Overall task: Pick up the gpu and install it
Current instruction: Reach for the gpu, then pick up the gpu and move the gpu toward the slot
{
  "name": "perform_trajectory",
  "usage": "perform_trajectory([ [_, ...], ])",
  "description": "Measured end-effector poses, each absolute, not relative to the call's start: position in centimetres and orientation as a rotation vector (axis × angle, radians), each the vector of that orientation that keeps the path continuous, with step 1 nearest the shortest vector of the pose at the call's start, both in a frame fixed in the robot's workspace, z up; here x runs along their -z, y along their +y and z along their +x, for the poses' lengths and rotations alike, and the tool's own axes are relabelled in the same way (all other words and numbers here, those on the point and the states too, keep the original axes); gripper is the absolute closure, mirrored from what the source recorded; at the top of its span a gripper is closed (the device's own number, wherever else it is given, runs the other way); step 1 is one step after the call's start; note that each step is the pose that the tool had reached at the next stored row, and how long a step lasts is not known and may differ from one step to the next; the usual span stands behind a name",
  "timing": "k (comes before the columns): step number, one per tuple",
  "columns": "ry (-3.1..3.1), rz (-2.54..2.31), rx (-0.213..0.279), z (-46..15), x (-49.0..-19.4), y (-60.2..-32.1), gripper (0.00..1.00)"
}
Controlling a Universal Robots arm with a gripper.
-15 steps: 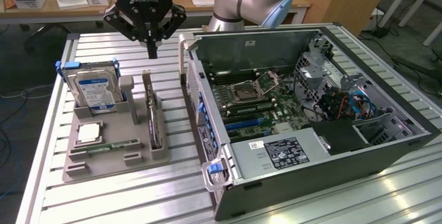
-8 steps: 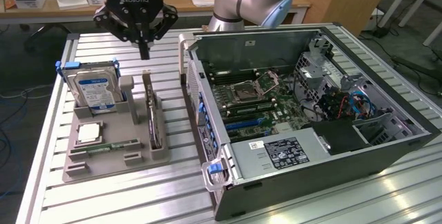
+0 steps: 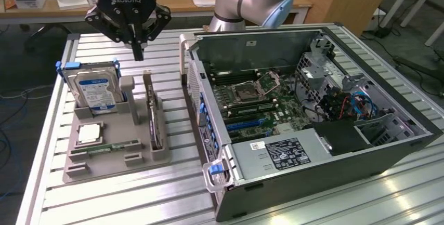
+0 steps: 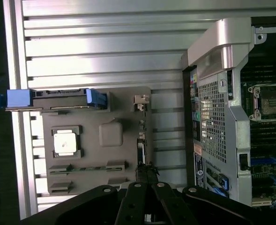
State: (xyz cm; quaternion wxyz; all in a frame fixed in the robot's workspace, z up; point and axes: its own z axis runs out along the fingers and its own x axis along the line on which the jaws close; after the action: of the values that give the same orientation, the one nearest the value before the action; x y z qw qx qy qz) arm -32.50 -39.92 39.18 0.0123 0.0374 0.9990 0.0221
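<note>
Gripper (image 3: 138, 54): I am watching it hang over the far end of the grey holder (image 3: 132, 131), its black fingers pointing straight down

Jaws: they are sitting pressed together, gripping nothing and touching nothing

Gpu (image 3: 154, 118): it is standing on edge in a slot of the holder, below the jaws and reaching from under them toward the camera of the exterior view; its top edge is lying well apart from the fingertips

Wrist view: I am looking down past the gripper (image 4: 145, 177) at the gpu (image 4: 140, 140), which is showing as a thin dark line running away from the fingertips along the holder (image 4: 93, 150)

Hard drive (image 3: 97, 92): it is standing upright with blue rails, below the jaws and to the exterior view's left of them, a grey post rising between it and the card

Processor chip (image 3: 90, 133): it is lying flat in the holder, lower and further to the exterior view's left of the jaws

Memory stick (image 3: 114, 146): it is lying beside the chip, nearer the camera than the jaws

Computer case (image 3: 388, 147): it is lying open to the exterior view's right of the jaws, its near wall rising apart from the card's slot, with a strip of bare table between holder and case

Motherboard (image 3: 257, 100): it is showing inside the case, beyond that wall from the jaws

Table (image 3: 139, 194): its ribbed metal top is carrying holder and case
</note>
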Motion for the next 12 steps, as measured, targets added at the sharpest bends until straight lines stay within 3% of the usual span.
perform_trajectory([
  [10,3.114,0.117,-0.069,-32.51,-39.18,-39.92,0.90],
  [12,3.114,0.117,-0.069,-32.51,-39.18,-39.92,0.83],
])
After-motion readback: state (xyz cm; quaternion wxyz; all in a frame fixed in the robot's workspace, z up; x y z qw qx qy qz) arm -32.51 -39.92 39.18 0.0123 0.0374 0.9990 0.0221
